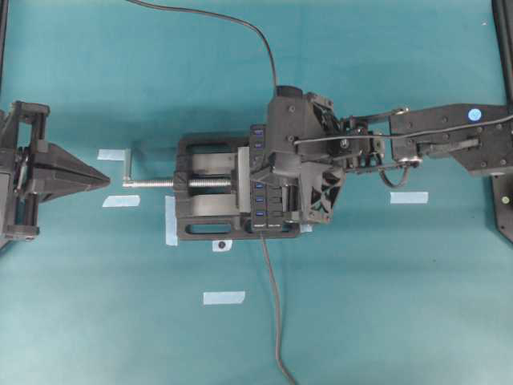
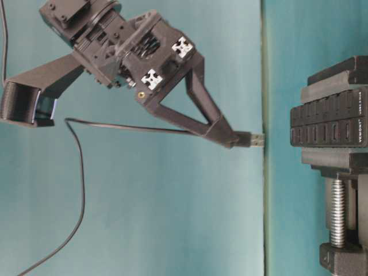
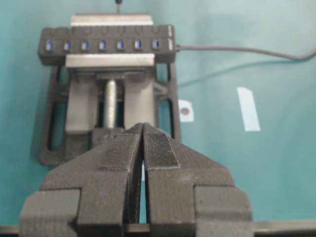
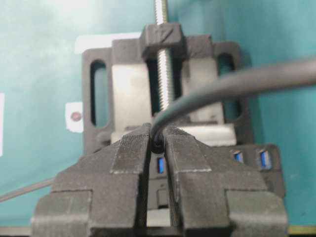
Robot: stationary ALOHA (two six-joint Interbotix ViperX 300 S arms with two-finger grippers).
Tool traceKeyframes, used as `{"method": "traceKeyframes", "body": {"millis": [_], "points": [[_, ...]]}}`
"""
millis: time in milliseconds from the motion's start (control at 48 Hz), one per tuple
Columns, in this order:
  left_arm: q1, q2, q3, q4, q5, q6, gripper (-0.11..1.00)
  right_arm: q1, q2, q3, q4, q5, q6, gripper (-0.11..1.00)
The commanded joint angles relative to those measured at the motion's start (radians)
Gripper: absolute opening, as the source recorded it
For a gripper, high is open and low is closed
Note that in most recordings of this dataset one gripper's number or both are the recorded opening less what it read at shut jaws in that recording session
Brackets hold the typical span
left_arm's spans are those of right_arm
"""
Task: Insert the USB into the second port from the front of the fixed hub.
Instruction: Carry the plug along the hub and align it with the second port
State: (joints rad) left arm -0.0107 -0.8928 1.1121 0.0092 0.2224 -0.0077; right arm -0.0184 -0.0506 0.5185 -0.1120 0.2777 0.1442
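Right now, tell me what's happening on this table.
The right gripper is shut on the USB, its thin cable trailing behind, and holds it in the air just short of the fixed hub, metal tip pointing at the port row. The plug is not yet in any port. The hub sits clamped in a black vise on the teal table. The left gripper is shut and empty, parked off to the side, away from the vise.

The hub is clamped in the vise at the middle of the desk. The USB is held above the hub, apart from it. The left end effector is parked well left of the vise.
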Motion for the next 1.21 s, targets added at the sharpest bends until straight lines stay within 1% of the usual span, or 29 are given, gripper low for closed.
{"method": "traceKeyframes", "body": {"millis": [0, 271, 604, 1188], "points": [[0.002, 0.005, -0.012, 0.002, -0.005, -0.002, 0.0, 0.011, -0.017, 0.0, 0.002, -0.009, 0.015, 0.08], [0.002, 0.003, -0.012, 0.002, -0.005, -0.002, 0.0, 0.026, 0.015, 0.009, 0.002, -0.026, 0.041, 0.08], [0.002, 0.003, -0.009, 0.002, -0.005, -0.002, 0.0, 0.032, 0.058, 0.003, 0.002, -0.029, 0.041, 0.08], [0.0, 0.003, -0.008, 0.002, -0.009, -0.002, 0.0, 0.032, 0.08, 0.002, 0.002, -0.049, 0.041, 0.08]]}}
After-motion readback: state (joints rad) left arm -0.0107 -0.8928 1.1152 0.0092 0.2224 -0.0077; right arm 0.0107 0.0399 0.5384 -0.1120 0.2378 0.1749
